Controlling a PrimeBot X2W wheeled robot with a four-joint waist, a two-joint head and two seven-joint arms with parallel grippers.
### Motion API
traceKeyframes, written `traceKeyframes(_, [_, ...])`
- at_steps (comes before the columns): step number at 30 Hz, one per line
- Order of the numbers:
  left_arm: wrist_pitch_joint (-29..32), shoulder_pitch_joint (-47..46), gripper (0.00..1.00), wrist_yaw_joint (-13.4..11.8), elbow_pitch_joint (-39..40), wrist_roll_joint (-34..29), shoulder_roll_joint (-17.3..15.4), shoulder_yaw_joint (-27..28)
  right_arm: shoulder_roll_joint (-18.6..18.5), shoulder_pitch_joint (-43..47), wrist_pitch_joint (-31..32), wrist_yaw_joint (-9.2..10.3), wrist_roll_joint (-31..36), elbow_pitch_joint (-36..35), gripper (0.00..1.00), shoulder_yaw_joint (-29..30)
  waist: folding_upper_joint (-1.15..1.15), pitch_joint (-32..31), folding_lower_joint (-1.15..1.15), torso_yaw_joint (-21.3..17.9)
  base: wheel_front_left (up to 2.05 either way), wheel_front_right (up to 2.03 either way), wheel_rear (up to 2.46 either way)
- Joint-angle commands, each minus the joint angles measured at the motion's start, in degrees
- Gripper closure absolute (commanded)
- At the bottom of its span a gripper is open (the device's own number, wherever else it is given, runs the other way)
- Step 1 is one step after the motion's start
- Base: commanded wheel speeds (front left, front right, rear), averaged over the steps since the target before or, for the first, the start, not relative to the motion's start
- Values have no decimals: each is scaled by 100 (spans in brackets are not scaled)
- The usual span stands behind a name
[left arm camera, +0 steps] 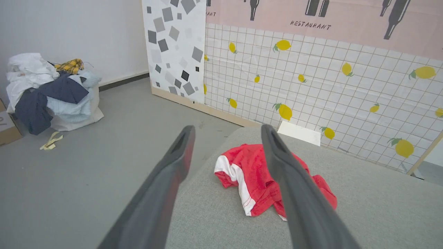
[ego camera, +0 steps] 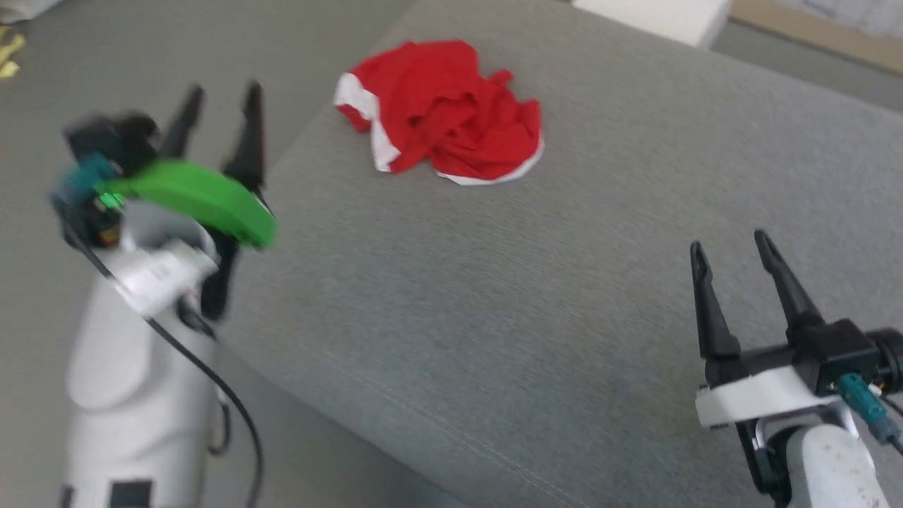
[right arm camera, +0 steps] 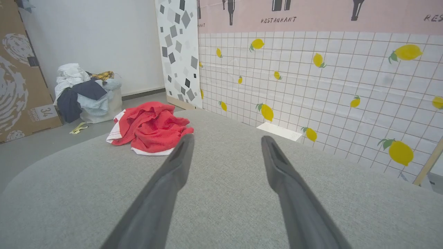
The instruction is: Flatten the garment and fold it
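The garment (ego camera: 444,113) lies crumpled near the far left corner of the grey desk (ego camera: 494,317). The left gripper (ego camera: 223,90) and the right gripper (ego camera: 729,242) have jaws released and wide (the left is over the floor beside the desk). A laundry pile (left arm camera: 52,90) sits on the floor near a cardboard box.

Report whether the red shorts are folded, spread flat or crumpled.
Crumpled: the shorts lie bunched in a wrinkled heap on the grey cushion, neither flat nor folded.
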State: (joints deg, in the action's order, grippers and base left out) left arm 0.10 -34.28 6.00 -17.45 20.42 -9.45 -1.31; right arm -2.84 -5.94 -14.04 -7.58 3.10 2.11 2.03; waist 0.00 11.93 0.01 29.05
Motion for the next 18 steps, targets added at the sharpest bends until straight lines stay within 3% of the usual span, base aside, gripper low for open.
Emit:
traceKeyframes(1, [183,-288,0,45,-72,187,-103,89,-4,-140,8,9,26,-50,0,12,0,1121,-1,-1117,0,0,0])
traceKeyframes(5, [907,-1000,0,78,-208,425,-585,229,-4,-365,-20,9,-16,-82,0,36,0,1590,-1,-1625,0,0,0])
traceKeyframes(6, [1354,-1293,0,68,-239,557,-799,327,-4,-489,-41,9,-85,-77,0,29,0,1819,-1,-1903,0,0,0])
traceKeyframes(9, [1993,-1594,0,-21,-259,772,-1023,487,-4,-620,-64,9,-165,-72,0,7,0,2087,-1,-2221,0,0,0])
traceKeyframes(14, [3142,-1844,0,-449,-366,1091,-1327,785,-4,-781,-89,9,-329,-27,0,-44,0,2386,-1,-2677,0,0,0])
traceKeyframes(18, [4125,-1729,0,-990,-436,1254,-1521,999,-4,-856,-94,9,-525,-78,0,-94,0,2498,-1,-3023,0,0,0])
